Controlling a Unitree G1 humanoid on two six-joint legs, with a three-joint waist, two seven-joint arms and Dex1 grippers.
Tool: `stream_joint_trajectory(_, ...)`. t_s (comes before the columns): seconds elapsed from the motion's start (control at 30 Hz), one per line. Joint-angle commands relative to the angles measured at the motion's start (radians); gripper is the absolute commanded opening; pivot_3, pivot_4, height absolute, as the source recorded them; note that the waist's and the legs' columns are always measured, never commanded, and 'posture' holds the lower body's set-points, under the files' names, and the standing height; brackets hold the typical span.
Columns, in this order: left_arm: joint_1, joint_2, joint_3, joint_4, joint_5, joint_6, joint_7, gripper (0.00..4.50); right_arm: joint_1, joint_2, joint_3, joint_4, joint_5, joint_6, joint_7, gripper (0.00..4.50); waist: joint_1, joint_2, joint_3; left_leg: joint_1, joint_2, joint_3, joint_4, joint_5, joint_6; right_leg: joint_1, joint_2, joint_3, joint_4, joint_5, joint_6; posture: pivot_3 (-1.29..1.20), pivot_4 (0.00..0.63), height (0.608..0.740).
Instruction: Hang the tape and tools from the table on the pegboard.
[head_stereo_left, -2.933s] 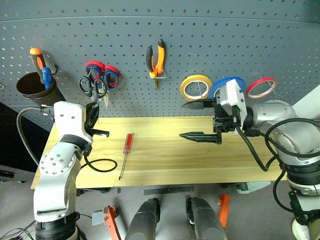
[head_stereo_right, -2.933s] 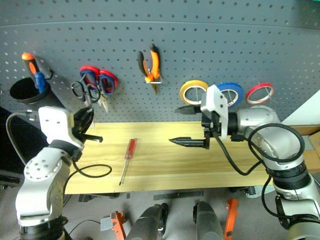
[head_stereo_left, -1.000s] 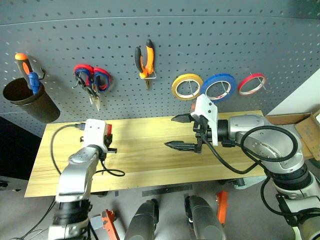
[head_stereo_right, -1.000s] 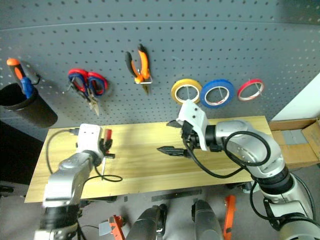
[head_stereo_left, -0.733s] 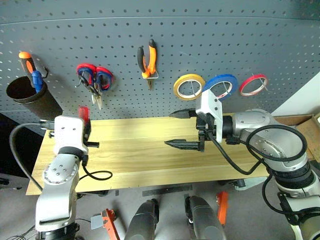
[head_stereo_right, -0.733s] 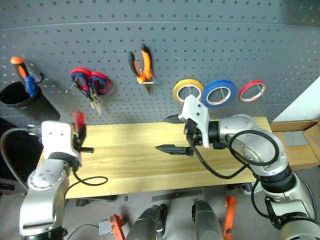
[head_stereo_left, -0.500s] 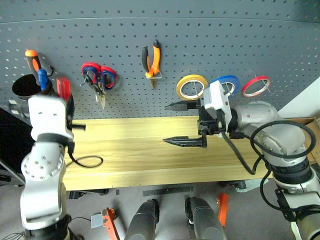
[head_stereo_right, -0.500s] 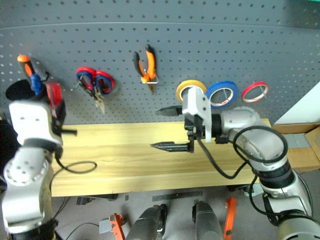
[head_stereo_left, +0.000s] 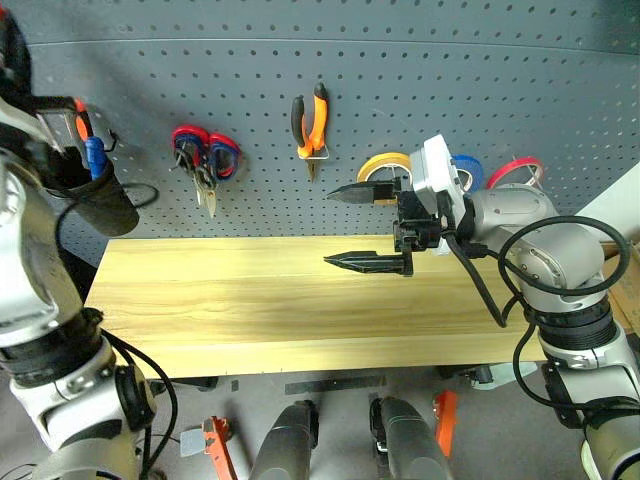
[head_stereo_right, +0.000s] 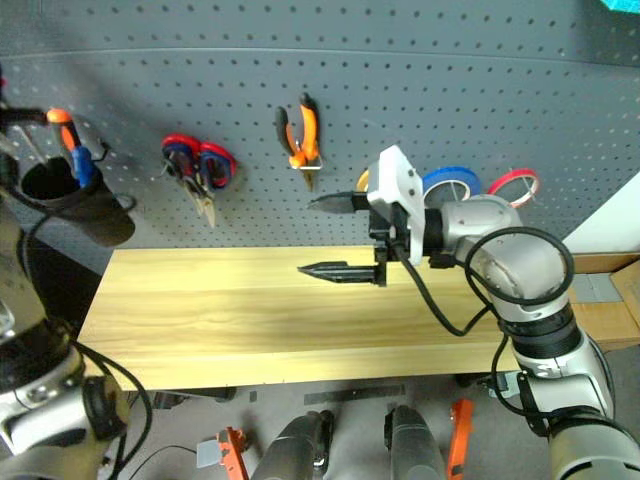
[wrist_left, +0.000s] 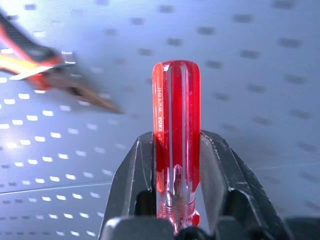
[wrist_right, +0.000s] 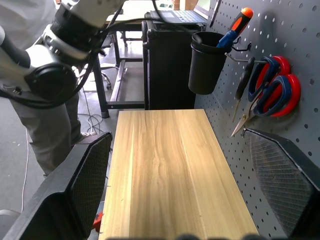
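My left gripper (wrist_left: 176, 140) is shut on the clear red handle of the screwdriver (wrist_left: 176, 115), held up in front of the pegboard (head_stereo_left: 450, 80). The orange-and-black pliers (head_stereo_left: 309, 120) hang on a hook. Further left, the black-handled scissors (wrist_right: 246, 82) hang beside a red-and-blue pair. The blue tape (head_stereo_right: 450, 185) hangs on the board, partly hidden behind my right arm. My right gripper (head_stereo_left: 330, 227) is open above the middle of the table (head_stereo_left: 250, 310), pointing left with nothing between its fingers.
A black cup (head_stereo_left: 100, 200) on the pegboard's left holds orange- and blue-handled drivers (head_stereo_left: 85, 145). A yellow roll (head_stereo_left: 378, 165) and a thin red roll (head_stereo_left: 520, 170) flank the blue tape. A black cart (wrist_right: 170, 60) stands beyond the table's left end.
My left arm has risen steeply from the table's left part, carrying the screwdriver up toward the board's upper left. The right gripper rose slightly and stays open.
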Motion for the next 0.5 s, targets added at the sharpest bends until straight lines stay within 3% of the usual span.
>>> stream_joint_trajectory(0.03, -0.011, 0.035, 0.028, 0.049, 0.001, -0.070, 0.004, 0.83, -0.003, -0.008, -0.029, -0.036, 0.003, -0.011, -0.003, 4.50, 0.001, 0.000, 0.000, 0.000, 0.000, 0.000, 0.000, 0.000, 0.000, 0.000, 0.000, 0.000, 0.000, 0.000, 0.000, -0.06, 0.191, 0.740)
stream_joint_trajectory(0.23, 0.069, 0.005, 0.004, 0.152, 0.046, -0.209, 0.039, 0.83, -0.002, -0.010, -0.029, -0.039, 0.006, -0.006, -0.008, 4.50, 0.000, 0.000, 0.000, -0.001, 0.000, -0.001, 0.003, 0.000, 0.000, 0.000, 0.000, 0.000, 0.000, 0.000, 0.000, -0.06, 0.189, 0.740)
stream_joint_trajectory(0.5, 0.068, -0.034, -0.037, 0.251, 0.046, -0.327, 0.074, 0.83, -0.010, -0.004, -0.027, -0.041, 0.011, 0.002, -0.012, 4.50, 0.001, -0.002, -0.001, -0.002, 0.000, -0.002, 0.010, 0.000, 0.000, 0.001, 0.000, 0.001, 0.006, 0.002, 0.000, -0.07, 0.189, 0.740)
